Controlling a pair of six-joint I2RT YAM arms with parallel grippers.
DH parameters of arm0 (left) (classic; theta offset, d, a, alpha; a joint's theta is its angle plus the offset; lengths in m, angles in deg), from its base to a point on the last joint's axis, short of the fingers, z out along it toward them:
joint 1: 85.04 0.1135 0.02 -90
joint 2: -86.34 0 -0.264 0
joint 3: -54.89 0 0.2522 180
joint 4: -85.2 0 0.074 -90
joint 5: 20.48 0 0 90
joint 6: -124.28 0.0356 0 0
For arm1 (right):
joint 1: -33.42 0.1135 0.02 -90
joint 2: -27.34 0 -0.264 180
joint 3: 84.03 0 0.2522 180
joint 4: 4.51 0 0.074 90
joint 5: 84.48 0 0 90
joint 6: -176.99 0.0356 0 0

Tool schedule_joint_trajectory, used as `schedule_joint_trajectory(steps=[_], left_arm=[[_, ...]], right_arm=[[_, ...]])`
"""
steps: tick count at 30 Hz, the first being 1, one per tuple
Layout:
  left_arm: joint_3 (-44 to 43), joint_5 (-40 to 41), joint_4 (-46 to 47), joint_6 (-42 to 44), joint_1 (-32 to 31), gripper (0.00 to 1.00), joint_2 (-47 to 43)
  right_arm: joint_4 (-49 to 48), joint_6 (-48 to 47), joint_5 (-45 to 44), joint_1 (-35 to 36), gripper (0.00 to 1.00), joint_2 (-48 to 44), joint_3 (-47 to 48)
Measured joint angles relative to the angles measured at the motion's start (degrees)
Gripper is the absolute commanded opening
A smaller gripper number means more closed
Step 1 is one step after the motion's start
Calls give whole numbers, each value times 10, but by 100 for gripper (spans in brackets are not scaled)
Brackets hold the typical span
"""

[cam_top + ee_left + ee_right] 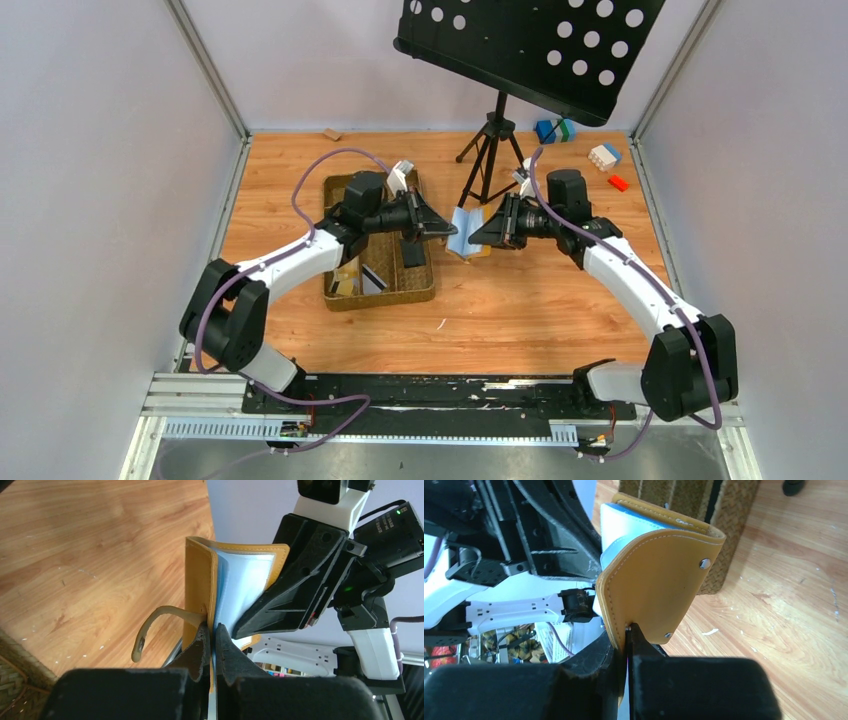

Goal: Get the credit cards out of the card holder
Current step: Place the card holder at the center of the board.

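Observation:
The card holder (463, 241), mustard-yellow outside and pale blue inside, hangs open in the air between my two grippers, right of the brown woven tray (345, 190). My left gripper (443, 231) is shut on one leaf; the left wrist view shows its tips (212, 630) pinching the yellow cover and blue lining of the holder (200, 580). My right gripper (482, 233) is shut on the other cover; in the right wrist view its tips (628, 630) clamp the yellow flap (659, 575). Cards lie in the tray: a black one (412, 252), a dark striped one (376, 279), a tan one (346, 286). No card shows inside the holder.
A black tripod (490, 150) stands just behind the grippers, carrying a perforated music-stand desk (530, 45) overhead. Toy blocks (555, 130) (604, 155) and a red piece (618, 183) lie at the back right. The tray's edge shows in the right wrist view (729, 510).

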Motion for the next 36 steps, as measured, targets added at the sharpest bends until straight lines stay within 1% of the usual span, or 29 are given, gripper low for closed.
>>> schedule_joint_trajectory(steps=[7, 8, 9, 11, 13, 15, 17, 18, 19, 20, 22, 23, 24, 25, 26, 27, 28, 29, 31, 33, 36], left_arm=[[-37, -1, 16, -8, -33, 0, 63], [-39, -1, 20, -11, -36, 2, 74], [-45, -1, 21, -13, -41, 6, 88], [-53, 0, 19, -9, -48, 22, 109], [-66, 4, -2, 8, -55, 36, 124], [-92, 9, -54, 39, -62, 48, 137], [-127, 23, -125, 84, -68, 59, 143], [-137, 30, -150, 101, -69, 63, 143], [-151, 42, -181, 123, -70, 65, 143], [-162, 54, -209, 141, -70, 67, 143], [-171, 78, -256, 173, -71, 67, 139], [-171, 86, -272, 183, -71, 67, 137], [-171, 99, -298, 197, -71, 67, 134], [-171, 108, -316, 206, -70, 67, 131], [-171, 116, -330, 214, -70, 67, 128], [-171, 123, -342, 221, -70, 67, 125], [-171, 128, -350, 225, -69, 67, 122], [-170, 134, -358, 229, -69, 67, 117], [-165, 140, -364, 231, -66, 67, 106], [-152, 144, -368, 232, -60, 67, 87], [-129, 145, -369, 230, -47, 67, 59]], right_arm=[[42, -22, -39, -3, 0, 12, -2], [54, -26, -47, -6, 0, 14, -2], [68, -30, -56, -9, 0, 16, -2], [98, -40, -74, -16, 0, 20, -2], [129, -56, -97, -20, 0, 21, -2], [172, -83, -140, -22, 0, 26, 0], [212, -112, -184, -23, 0, 37, 3], [226, -124, -202, -23, 0, 43, 5], [242, -140, -223, -23, 0, 50, 7], [260, -161, -251, -23, 0, 61, 10], [273, -177, -275, -21, 0, 73, 12], [280, -187, -290, -20, 2, 81, 13], [286, -195, -304, -19, 7, 91, 15], [290, -202, -318, -16, 17, 103, 17], [294, -209, -331, -11, 31, 114, 21], [298, -214, -345, -6, 41, 125, 25], [299, -216, -354, 0, 49, 134, 29], [300, -225, -366, 9, 54, 144, 33], [297, -231, -372, 23, 58, 148, 36], [293, -235, -367, 31, 58, 143, 36], [268, -235, -336, 37, 58, 120, 24]])
